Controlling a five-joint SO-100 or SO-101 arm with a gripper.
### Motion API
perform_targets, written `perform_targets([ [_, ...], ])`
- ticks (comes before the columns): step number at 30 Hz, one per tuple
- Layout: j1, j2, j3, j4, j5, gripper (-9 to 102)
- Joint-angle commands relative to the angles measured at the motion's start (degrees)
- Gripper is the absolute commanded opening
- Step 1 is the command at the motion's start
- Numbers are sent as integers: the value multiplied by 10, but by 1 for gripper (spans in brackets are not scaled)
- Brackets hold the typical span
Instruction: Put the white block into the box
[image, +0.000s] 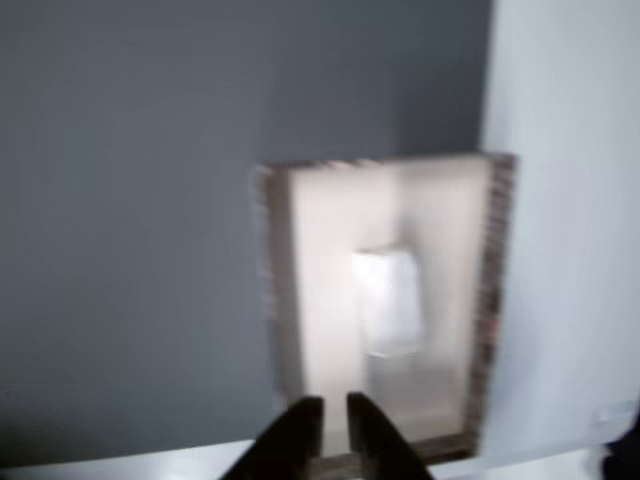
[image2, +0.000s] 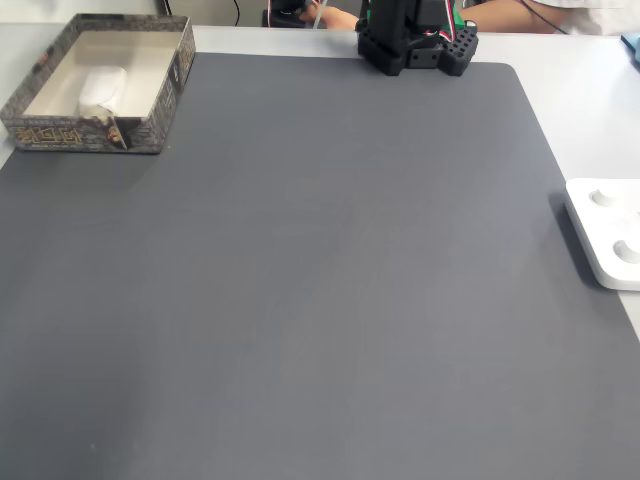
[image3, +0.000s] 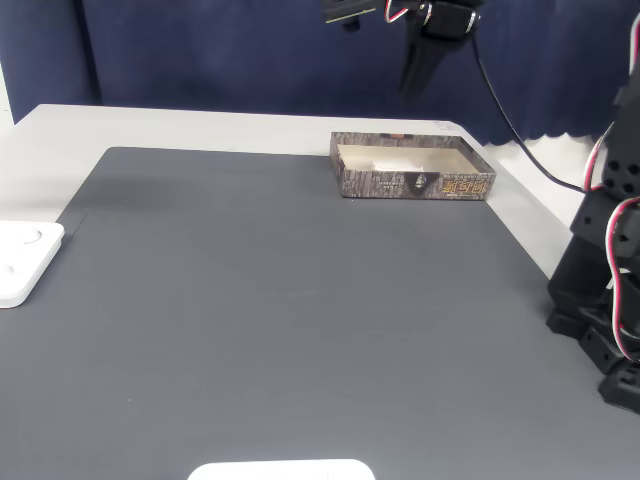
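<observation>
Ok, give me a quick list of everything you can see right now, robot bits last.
block: one, white, lying inside the box.
box: one, speckled grey-brown rim with cream inside, at the mat's far left corner in a fixed view.
mat: one, dark grey, covering most of the table.
table: one, pale grey.
flat devices: two, white, one beside the mat's right edge in a fixed view, the other beside its left edge in another.
curtain: dark blue, behind the table.
gripper: black, jaws slightly apart, raised above the box, holding nothing.
arm base: black, at the mat's far edge.
</observation>
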Motion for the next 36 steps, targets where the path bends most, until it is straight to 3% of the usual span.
perform_targets([
  [1, -47, 87, 33, 4, -41, -2],
  [11, -203, 163, 134, 3, -189, -2],
  [23, -428, 255, 325, -54, -396, -2],
  [31, -525, 300, 396, -63, -442, -2],
  [36, -583, 374, 494, -134, -489, -2],
])
